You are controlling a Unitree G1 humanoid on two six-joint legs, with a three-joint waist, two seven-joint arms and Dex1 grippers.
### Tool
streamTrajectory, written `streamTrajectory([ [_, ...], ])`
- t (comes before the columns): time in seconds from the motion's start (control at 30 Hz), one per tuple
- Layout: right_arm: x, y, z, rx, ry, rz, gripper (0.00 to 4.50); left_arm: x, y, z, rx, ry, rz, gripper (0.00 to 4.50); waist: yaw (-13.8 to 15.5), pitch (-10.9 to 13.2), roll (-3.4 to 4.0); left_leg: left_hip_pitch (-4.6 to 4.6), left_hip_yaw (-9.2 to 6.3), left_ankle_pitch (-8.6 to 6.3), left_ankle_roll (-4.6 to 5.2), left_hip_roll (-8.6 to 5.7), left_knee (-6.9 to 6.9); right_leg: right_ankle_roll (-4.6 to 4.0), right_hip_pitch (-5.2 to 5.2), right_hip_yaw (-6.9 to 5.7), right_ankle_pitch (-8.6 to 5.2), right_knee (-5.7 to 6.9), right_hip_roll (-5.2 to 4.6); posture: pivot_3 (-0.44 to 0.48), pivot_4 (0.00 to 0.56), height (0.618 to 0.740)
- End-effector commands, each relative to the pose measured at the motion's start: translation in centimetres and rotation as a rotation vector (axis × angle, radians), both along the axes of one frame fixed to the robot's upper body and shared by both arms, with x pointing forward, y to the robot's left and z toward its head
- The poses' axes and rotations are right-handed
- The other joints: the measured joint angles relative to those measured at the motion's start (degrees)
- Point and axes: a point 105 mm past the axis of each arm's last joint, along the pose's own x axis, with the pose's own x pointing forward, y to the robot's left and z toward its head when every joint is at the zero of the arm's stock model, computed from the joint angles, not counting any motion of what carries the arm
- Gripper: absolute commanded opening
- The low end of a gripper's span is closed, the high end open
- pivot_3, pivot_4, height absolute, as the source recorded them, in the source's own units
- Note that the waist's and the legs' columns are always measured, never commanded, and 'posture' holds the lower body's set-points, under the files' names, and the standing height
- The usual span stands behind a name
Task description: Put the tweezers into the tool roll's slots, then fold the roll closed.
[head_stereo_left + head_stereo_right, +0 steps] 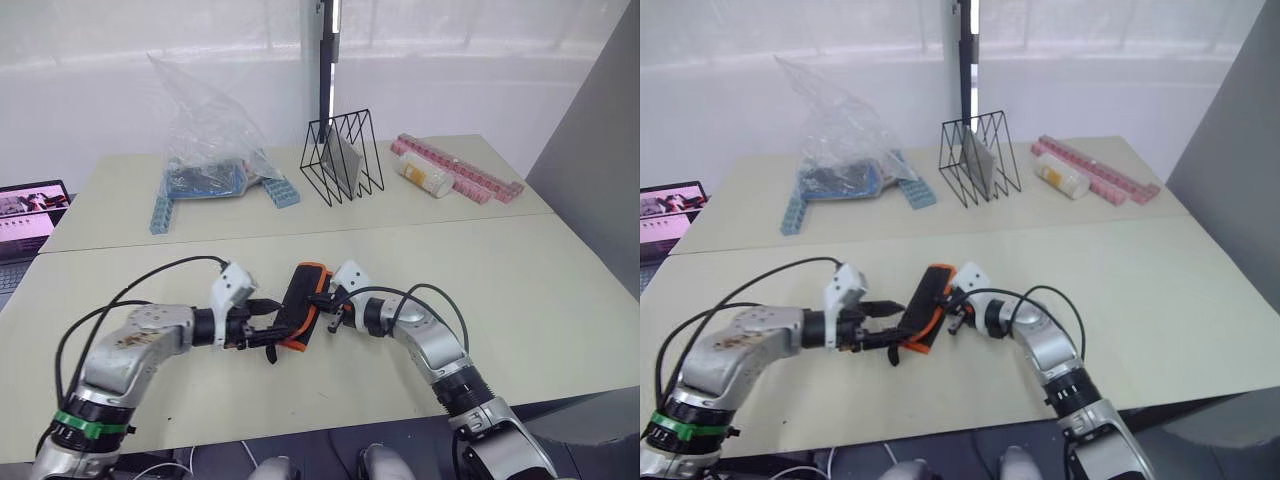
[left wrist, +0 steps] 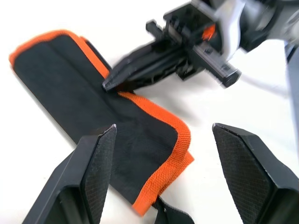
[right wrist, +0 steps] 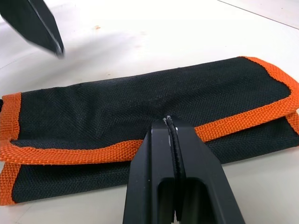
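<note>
Fingers (image 2: 96,172) of the left gripper (image 2: 163,177) spread wide apart, one over the black fabric of the roll (image 1: 300,305), the other over bare surface (image 1: 520,300) just past the roll's orange-piped end. Fingers (image 3: 156,158) of the right gripper (image 3: 174,140) pressed together — tips down on the orange edge of the top flap, about midway along it. Folded shut, lying flat near the front of the surface, between the two grippers. Long axis running from near to far, the far end leaning a little toward the right; orange binding showing at both ends and along the flap's seam. Left gripper (image 1: 268,340) at the near end, right gripper (image 1: 322,300) alongside the right edge. Farther back on the surface — a clear bag (image 1: 205,140), a wire rack (image 1: 342,158), a pink strip (image 1: 460,170).
</note>
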Motion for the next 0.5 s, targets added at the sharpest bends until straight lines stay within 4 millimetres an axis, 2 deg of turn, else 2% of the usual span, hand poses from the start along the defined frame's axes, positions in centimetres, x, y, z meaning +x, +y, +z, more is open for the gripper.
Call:
streamTrajectory([
  [0.03, -0.8, -1.0, -3.5, -0.095, 0.111, -0.024, 0.00, 0.5, 0.7, 0.6, -0.044, -0.043, -0.013, 2.97, -0.02, 0.00, 0.00, 0.00, 0.00, 0.00, 0.00, 0.00, 0.00, 0.00, 0.00, 0.00, 0.00, 0.00, 0.00, 0.000, 0.150, 0.724],
  [0.07, -0.8, -1.0, -3.5, -0.096, 0.110, -0.023, 0.00, 0.5, 0.7, 0.6, -0.049, -0.055, -0.029, 2.76, -0.02, 0.00, 0.00, 0.00, 0.00, 0.00, 0.00, 0.00, 0.00, 0.00, -0.01, 0.00, 0.00, 0.00, 0.00, 0.000, 0.150, 0.724],
  [0.33, -1.1, -0.8, -3.4, -0.101, 0.109, -0.008, 0.00, 1.4, -1.3, -0.9, -0.061, -0.098, -0.097, 0.04, 0.07, 0.00, 0.00, -0.02, 0.00, 0.00, 0.00, -0.01, -0.01, 0.00, -0.02, 0.00, 0.00, -0.02, -0.01, 0.000, 0.150, 0.724],
  [0.5, -1.5, -0.8, -3.3, -0.105, 0.110, 0.001, 0.00, 2.1, -2.3, -3.5, 0.003, -0.096, -0.107, 0.02, -0.02, 0.00, 0.00, -0.04, 0.00, -0.02, 0.01, -0.01, -0.02, 0.00, -0.04, 0.00, 0.00, -0.03, -0.01, 0.000, 0.150, 0.724],
])
